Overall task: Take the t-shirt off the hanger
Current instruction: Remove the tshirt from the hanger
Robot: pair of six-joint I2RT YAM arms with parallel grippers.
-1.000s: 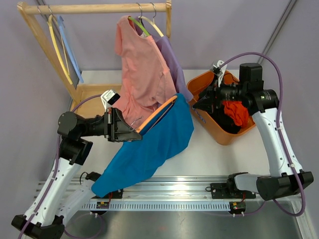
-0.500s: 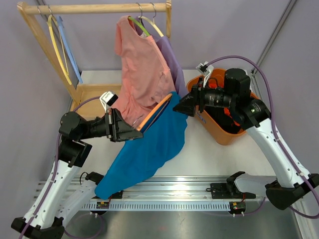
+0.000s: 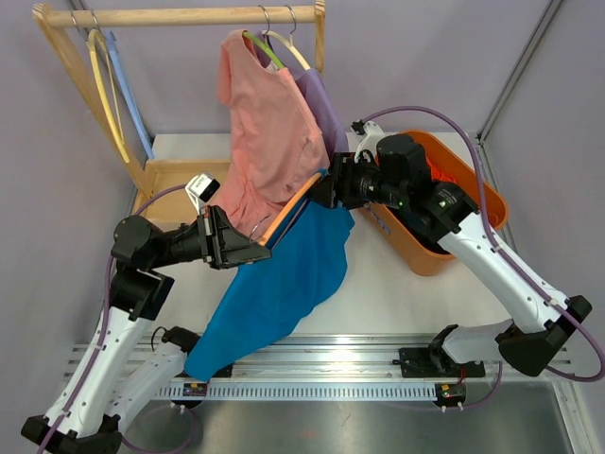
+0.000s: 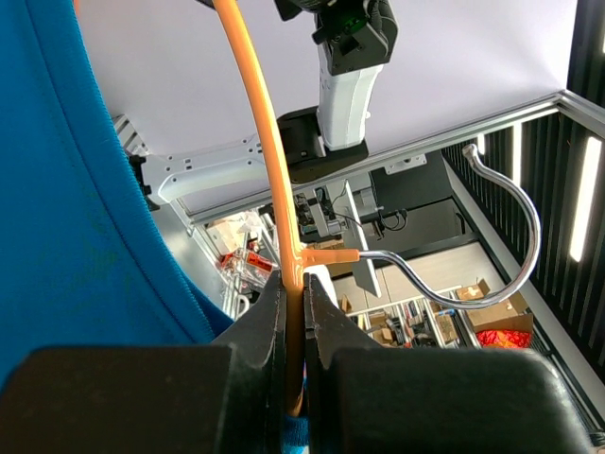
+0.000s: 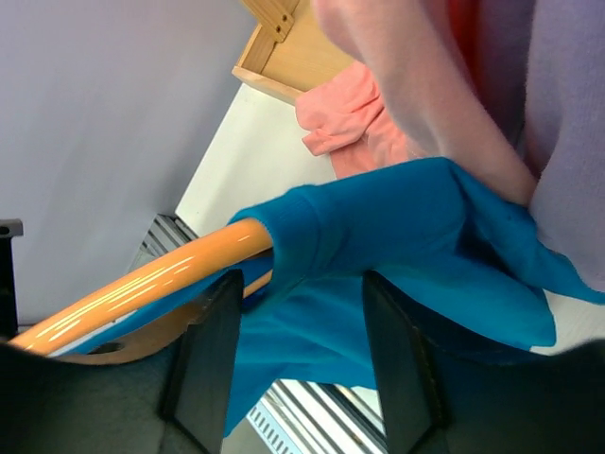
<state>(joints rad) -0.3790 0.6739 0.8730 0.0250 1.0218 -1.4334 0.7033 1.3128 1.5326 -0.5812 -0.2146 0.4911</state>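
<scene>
Left end effector is clamping the orange hanger near its hook — right end effector, fingers apart, is straddling the blue t-shirt at its shoulder.

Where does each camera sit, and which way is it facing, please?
Top external: above and behind the arms, looking down on the table, the rack and both arms.
Left wrist: on the left arm, looking along the orange hanger clamped in the left gripper; its own fingers show, with the right arm beyond.
Right wrist: on the right arm, looking out through the open right gripper at the blue t-shirt on the hanger's end.
Shared: both wrist views show the hanger and the t-shirt.
</scene>
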